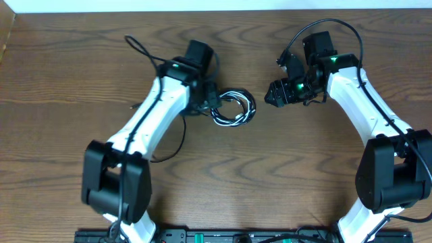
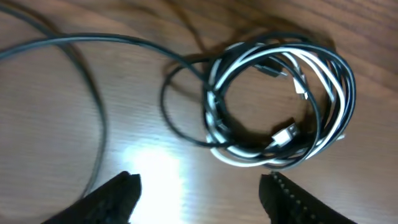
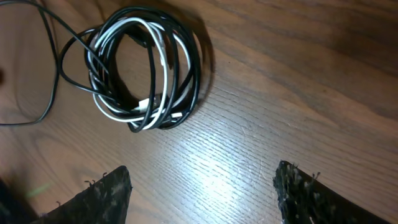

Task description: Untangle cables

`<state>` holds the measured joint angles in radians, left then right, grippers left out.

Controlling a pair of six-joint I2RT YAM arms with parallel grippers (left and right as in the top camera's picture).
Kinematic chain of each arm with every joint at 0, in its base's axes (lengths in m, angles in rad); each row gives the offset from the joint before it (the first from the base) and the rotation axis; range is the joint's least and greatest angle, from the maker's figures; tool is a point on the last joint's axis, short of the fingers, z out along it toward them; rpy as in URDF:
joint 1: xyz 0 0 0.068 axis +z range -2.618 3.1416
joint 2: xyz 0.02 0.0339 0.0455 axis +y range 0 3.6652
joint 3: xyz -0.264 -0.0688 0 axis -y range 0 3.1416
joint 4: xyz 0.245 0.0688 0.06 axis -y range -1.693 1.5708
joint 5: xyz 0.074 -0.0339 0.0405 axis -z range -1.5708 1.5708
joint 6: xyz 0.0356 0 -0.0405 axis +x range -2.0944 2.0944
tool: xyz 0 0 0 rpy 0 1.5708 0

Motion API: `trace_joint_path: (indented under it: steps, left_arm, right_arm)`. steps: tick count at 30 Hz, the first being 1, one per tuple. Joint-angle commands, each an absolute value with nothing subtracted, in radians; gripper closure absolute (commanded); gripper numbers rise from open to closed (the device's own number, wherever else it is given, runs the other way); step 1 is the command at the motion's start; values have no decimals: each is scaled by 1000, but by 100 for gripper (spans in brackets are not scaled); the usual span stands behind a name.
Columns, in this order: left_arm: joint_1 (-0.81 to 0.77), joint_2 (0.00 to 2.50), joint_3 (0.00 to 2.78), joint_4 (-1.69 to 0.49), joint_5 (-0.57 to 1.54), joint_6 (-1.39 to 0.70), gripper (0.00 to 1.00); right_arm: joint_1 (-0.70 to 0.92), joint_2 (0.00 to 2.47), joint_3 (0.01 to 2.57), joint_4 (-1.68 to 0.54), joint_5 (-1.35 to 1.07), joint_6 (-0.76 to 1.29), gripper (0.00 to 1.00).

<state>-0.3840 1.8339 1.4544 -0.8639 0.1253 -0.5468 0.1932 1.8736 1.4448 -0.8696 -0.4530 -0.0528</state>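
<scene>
The cables (image 1: 223,120) lay on the wooden table (image 1: 223,182) as one flat coil, several turns wound into a rough ring with bare wood showing through its middle. Most of the turns were thin black cord with a slight gloss. One white cord (image 3: 160,59) ran among them, crossing over and under the black so that the ring looked striped. The turns did not lie neatly side by side but overlapped and wove through each other. A small white plug (image 2: 285,134) with a metal tip rested inside the ring, against its inner edge. A loose black strand (image 2: 166,109) bowed out from the coil's side in a wide open loop and came back to it. A longer dark cord (image 2: 124,38) ran away from the coil across the wood, and I could not tell whether it belonged to the bundle.

The left gripper (image 1: 204,101) stood just beside the coil on its left side. Its two fingers (image 2: 115,196) were spread wide, with nothing between them, and the coil lay in front of their tips rather than inside the gap. Whether it touched the outermost turn could not be told from overhead.

The right gripper (image 1: 277,93) was to the right of the coil, near it but clearly apart, with open wood between. Its fingers (image 3: 323,196) were also spread wide and held nothing, and the coil lay well ahead of them
</scene>
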Motion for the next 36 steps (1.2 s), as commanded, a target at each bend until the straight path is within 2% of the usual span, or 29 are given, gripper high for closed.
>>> trace_joint_path:
  steps: [1,6,14,30,36]
  left_arm:
    - [-402,1884,1448,-846,122,-661,39]
    - [-414,1960,1448,-843,123,-757,47]
    - [-432,2046,1448,-801,123,-862,48]
    - [-490,2086,1443,-749,123,-863,48]
    - [-491,2087,1443,-749,121,-863,52]
  right_arm:
    - [198,1852,1459,-867,-439,-38,29]
    - [198,1852,1459,-867,-420,-38,29]
    - [198,1852,1459,-864,-417,-38,27]
    - [198,1852,1459,-863,-417,-38,26]
    - [198,1852,1459,-863,-417,-38,26]
